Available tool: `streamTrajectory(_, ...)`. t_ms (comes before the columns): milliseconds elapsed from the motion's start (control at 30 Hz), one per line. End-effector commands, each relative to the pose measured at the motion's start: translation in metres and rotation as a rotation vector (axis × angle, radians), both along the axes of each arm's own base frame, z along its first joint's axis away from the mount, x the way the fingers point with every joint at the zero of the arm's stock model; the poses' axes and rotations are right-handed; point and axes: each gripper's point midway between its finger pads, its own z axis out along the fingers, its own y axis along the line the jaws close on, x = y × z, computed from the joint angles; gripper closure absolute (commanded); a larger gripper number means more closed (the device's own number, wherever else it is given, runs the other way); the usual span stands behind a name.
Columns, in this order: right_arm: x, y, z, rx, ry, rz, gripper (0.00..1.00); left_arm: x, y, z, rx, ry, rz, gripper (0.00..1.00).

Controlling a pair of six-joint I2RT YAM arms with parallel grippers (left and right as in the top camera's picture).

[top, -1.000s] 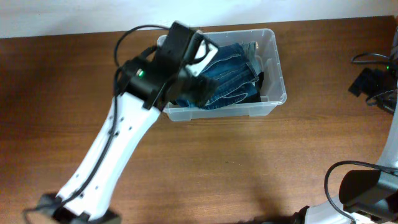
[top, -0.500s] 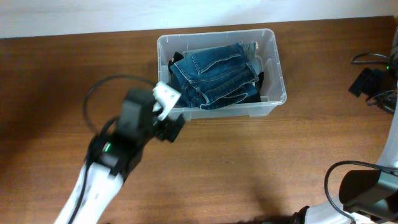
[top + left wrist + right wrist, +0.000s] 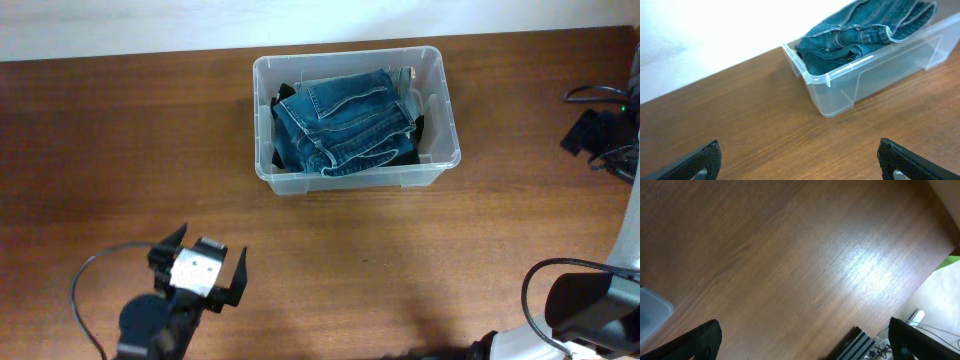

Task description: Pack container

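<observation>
Jaws on both arms spread wide, nothing between them. left gripper [image 3: 800,152] hangs over bare table [image 3: 420,250] at about 7 o'clock in the overhead view, fingers pointing toward 1 o'clock, well apart from the container [image 3: 352,179]. right gripper [image 3: 804,330] sees wood grain and a black ribbed object between its fingers [image 3: 695,342], plus the table edge at 2 o'clock. A pale blue-grey corner [image 3: 651,314] pokes in at 9 o'clock of that view; can't tell what it is.

Container sits at 12 o'clock on the table, slightly right of centre, long side parallel to the back edge, near the white wall. Upright, no lid on it. Folded blue jeans [image 3: 345,120] fill most of it; from the left wrist camera the denim rises a bit above the rim. Dark fabric [image 3: 417,128] shows at the 3 o'clock end of the bin, beside the jeans, and some more at the 9 o'clock end.

Right gripper and its black cables [image 3: 598,130] hang over the table's 3 o'clock edge. Right arm base [image 3: 585,305] is at 4 o'clock, mostly out of frame.
</observation>
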Motion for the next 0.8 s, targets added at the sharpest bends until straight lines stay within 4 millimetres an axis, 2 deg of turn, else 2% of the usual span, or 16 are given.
streamTrajectory(0, 0.0, -0.002, -0.001, -0.006, 0.011, -0.001, 0.02, -0.006, 0.004, -0.006, -0.017, -0.042, 0.001, 0.01)
streamTrajectory(267, 0.0, -0.002, -0.001, -0.006, 0.011, -0.001, 0.02, -0.008, 0.005, -0.028, -0.035, -0.064, 0.009, 0.01)
streamTrajectory(533, 0.0, -0.002, -0.001, -0.006, 0.011, -0.001, 0.02, 0.007, 0.002, -0.053, -0.051, -0.147, 0.008, 0.0)
streamTrajectory(767, 0.0, -0.002, -0.001, -0.006, 0.011, -0.001, 0.01, 0.016, 0.009, -0.047, -0.058, -0.233, 0.046, 0.01)
